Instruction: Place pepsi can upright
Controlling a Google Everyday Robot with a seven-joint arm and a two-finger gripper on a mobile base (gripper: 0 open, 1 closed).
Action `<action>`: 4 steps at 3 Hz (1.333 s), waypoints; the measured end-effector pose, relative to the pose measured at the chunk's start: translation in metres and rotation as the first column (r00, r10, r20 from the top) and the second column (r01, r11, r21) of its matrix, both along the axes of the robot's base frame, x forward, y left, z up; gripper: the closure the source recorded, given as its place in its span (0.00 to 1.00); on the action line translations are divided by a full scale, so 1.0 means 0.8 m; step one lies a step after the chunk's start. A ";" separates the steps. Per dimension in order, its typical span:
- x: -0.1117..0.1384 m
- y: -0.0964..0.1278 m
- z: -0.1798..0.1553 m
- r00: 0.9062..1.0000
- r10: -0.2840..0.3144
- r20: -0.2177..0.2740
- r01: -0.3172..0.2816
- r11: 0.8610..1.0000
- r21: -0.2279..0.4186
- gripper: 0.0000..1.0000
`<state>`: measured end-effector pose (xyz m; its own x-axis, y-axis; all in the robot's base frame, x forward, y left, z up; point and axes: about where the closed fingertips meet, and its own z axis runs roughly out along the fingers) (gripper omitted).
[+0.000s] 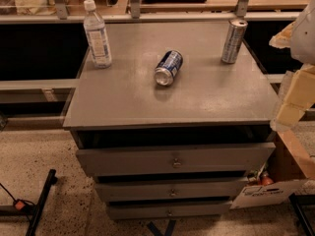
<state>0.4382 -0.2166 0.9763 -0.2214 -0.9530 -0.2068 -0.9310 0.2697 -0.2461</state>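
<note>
A flat grey counter (123,102) tops a cabinet of three grey drawers (172,159) on a speckled floor (39,156). The short dark-blue pepsi can (168,68) with white lettering lies on its side near the middle of the counter, its silver top turned toward the front edge. A clear plastic water bottle (97,36) with a white cap stands upright at the rear left corner, and a tall slim silver can (234,41) stands upright at the rear right corner. The robot's pale cream gripper (294,95) hangs beyond the counter's right edge, well apart from the pepsi can. The gripper is wide open.
</note>
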 end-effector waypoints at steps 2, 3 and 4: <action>0.039 0.014 0.005 0.999 0.010 0.033 -0.011 0.999 0.044 0.00; 0.095 0.033 0.006 0.998 -0.023 0.065 0.013 0.989 0.144 0.00; 0.152 0.061 0.010 0.988 -0.115 0.103 0.093 0.975 0.204 0.00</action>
<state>0.5596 -0.1676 0.9846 -0.2812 -0.8635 -0.4187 -0.8642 0.4175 -0.2807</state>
